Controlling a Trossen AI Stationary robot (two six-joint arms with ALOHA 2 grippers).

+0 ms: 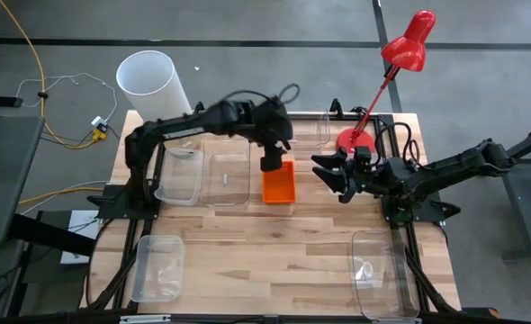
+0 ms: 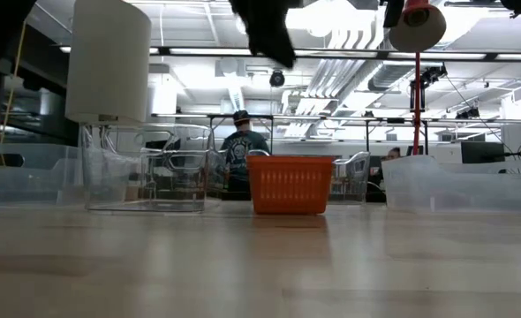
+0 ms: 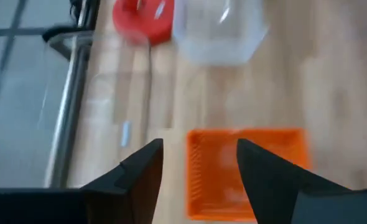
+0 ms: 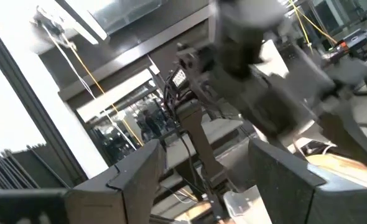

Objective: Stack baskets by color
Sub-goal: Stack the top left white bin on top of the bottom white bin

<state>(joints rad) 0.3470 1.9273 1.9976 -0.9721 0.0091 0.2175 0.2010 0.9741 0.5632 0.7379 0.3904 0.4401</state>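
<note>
An orange mesh basket (image 1: 279, 184) stands on its base near the middle of the table, also seen in the low view (image 2: 287, 184) and in the left wrist view (image 3: 249, 171). My left gripper (image 1: 272, 164) hangs open well above the basket's far end (image 2: 269, 35), with nothing between its fingers (image 3: 199, 158). Two clear baskets (image 1: 180, 174) (image 1: 228, 177) stand side by side to the left of the orange one. My right gripper (image 1: 330, 175) waits open in the air to the right of the orange basket (image 4: 202, 162).
More clear baskets stand at the near left (image 1: 157, 265), the near right (image 1: 378, 270) and the far edge (image 1: 310, 130). A red desk lamp (image 1: 351, 139) stands at the far right, and a white cylinder (image 1: 153, 85) at the far left corner. Bare wood lies across the near middle.
</note>
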